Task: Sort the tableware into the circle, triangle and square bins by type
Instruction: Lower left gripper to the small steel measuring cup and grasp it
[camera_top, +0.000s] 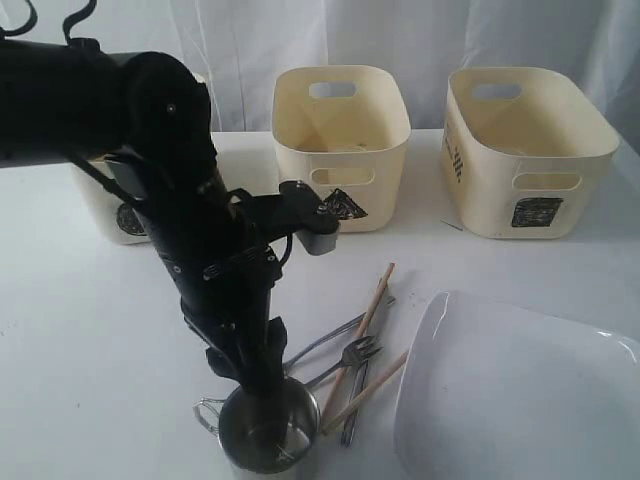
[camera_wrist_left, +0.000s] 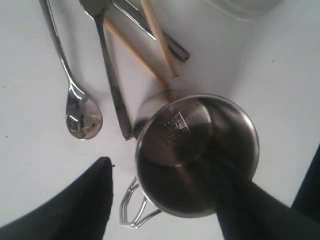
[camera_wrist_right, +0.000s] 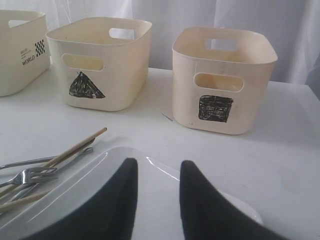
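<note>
Mug (camera_top: 268, 430) upright at counter (camera_top: 80, 330) front, mouth up, handle ext-view left; L gripper (camera_wrist_left: 160, 170) wide open, one finger inside, no grip; R gripper (camera_wrist_right: 156, 200) half open, empty, over plate (camera_wrist_right: 75, 200); triangle bin (camera_wrist_right: 100, 60) & square bin (camera_wrist_right: 222, 85) behind, contents unclear.

Bright diffuse light; soft shadows; reflections in steel mug (camera_wrist_left: 175, 135)

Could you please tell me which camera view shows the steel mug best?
The left wrist view: it looks straight into the steel mug, showing rim, handle and stamped base. The exterior view crops it, partly behind the left arm. The right wrist view misses it.
</note>
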